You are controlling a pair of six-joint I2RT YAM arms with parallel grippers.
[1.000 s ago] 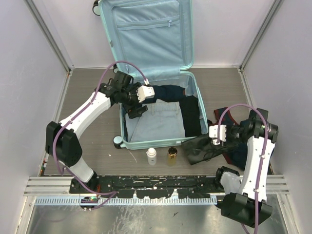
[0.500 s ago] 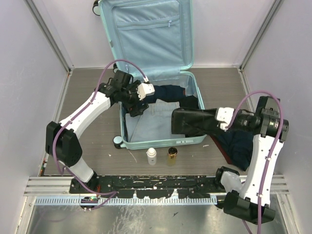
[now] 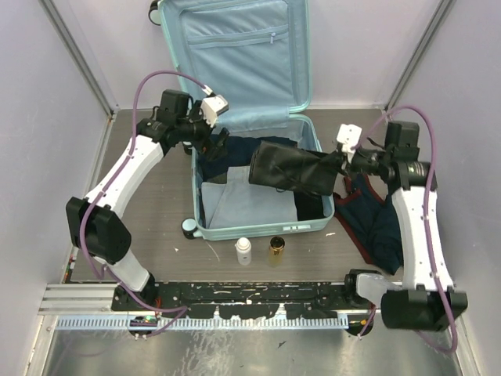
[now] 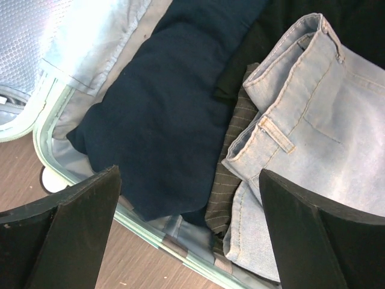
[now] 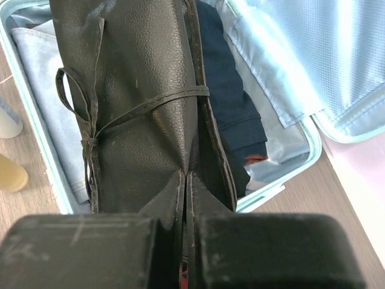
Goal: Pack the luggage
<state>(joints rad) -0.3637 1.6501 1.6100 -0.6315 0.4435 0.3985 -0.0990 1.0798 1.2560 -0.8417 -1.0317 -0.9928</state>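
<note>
Swung up and inward, the right gripper [image 3: 337, 160] now carries the black leather bag [image 3: 290, 168] over the open luggage [image 3: 258, 229], and the left gripper [image 3: 218, 143] has drawn back to its far-left corner.

Right fingers pinch the bag's right end; its long axis runs leftward from them, across the case, above the jeans [image 3: 250, 200]. Left jaws gape, holding nothing, over a navy garment [image 4: 162, 114]. The right arm alone is placed to lower it; the folded jeans look flat and roomy enough, though the right wall sits close.
</note>
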